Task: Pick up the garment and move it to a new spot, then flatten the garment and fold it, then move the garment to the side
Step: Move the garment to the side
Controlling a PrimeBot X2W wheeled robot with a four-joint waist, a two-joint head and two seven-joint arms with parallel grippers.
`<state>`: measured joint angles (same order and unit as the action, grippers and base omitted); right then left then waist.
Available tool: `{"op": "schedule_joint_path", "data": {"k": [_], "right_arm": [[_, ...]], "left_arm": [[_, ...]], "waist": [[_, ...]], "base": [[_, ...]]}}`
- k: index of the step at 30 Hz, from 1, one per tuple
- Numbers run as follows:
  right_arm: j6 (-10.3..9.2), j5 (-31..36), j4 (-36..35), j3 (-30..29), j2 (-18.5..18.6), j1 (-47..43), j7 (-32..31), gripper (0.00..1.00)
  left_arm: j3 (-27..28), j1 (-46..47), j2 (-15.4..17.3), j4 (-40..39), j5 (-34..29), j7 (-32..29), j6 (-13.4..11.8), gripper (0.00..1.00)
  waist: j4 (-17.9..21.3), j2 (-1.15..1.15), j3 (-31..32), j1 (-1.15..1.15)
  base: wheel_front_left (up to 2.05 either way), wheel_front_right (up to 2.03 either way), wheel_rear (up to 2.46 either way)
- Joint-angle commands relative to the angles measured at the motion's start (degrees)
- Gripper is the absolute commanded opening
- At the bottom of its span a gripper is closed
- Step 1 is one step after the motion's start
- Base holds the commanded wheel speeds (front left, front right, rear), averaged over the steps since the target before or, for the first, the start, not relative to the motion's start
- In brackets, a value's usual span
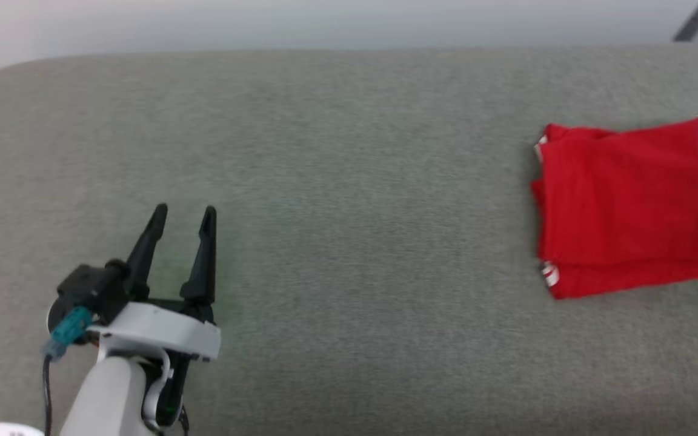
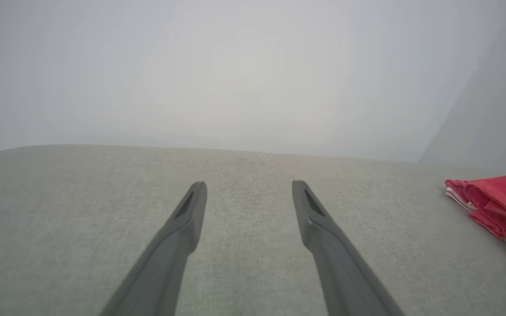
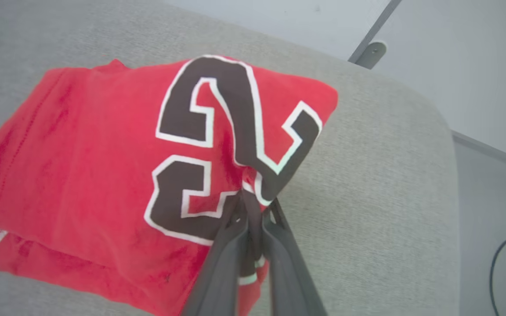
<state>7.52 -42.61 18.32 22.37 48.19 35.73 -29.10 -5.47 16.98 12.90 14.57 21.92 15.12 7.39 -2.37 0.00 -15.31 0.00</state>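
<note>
Your left gripper (image 1: 185, 210) is at the near left of the grey cushion (image 1: 355, 151). Its two fingers are spread wide and there is nothing between them. The garment (image 1: 621, 206) lies folded on the right side of the cushion, well apart from that gripper. Your right gripper (image 3: 256, 206) is pinched tight on the garment's edge, right by the big black number, and the cloth bunches up there.
</note>
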Motion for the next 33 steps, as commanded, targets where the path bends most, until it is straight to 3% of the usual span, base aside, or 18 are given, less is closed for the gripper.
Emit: {"op": "schedule_joint_path", "data": {"k": [1, 10, 19, 24, 31, 32, 33], "right_arm": [[-0.07, 0.36, -0.09, 0.01, 0.77, 1.28, 0.84, 0.0], [-0.08, 5.42, 3.9, 3.77, 5.92, 6.73, 7.95, 0.0], [-0.08, 14.4, 11.97, 9.87, 9.98, 13.26, 14.89, 0.0], [-0.08, 19.75, 17.5, 11.16, 9.08, 16.56, 18.95, 0.0], [-0.08, 22.09, 25.4, 10.78, 4.34, 19.33, 21.84, 0.0], [-0.08, 22.38, 26.22, 10.7, 3.66, 19.62, 22.39, 0.03], [-0.08, 22.71, 27.06, 10.53, 3.1, 19.99, 22.89, 0.14]], "left_arm": [[-0.22, 1.07, 0.3, 0.12, 0.05, -0.02, 0.11, 1.0], [-3.51, 5.83, 1.77, 0.92, 0.57, -0.01, 0.1, 1.0], [-6.46, 10.21, 2.72, 1.53, 0.86, -0.01, 0.11, 1.0], [-8.1, 12.47, 2.9, 1.91, 1.11, -0.01, 0.11, 1.0], [-9.58, 14.6, 3.36, 2.31, 1.57, -0.01, 0.12, 1.0], [-9.71, 14.73, 3.45, 2.38, 1.62, -0.01, 0.11, 1.0], [-9.78, 14.78, 3.58, 2.49, 1.72, -0.01, 0.11, 1.0]], "waist": [[3.59, 0.0, -2.62, 0.0], [7.69, 0.0, -5.99, 0.0], [8.71, 0.0, -9.65, 0.0], [8.38, 0.0, -11.61, 0.0], [7.87, 0.0, -13.36, 0.0], [7.82, 0.0, -13.43, 0.0], [7.78, 0.0, -13.49, 0.0]], "base": [[0.0, 0.0, 0.0], [0.0, 0.0, 0.0], [0.0, 0.0, 0.0], [0.0, 0.0, 0.0], [0.0, 0.0, 0.0], [0.0, 0.0, 0.0], [0.0, 0.0, 0.0]]}}
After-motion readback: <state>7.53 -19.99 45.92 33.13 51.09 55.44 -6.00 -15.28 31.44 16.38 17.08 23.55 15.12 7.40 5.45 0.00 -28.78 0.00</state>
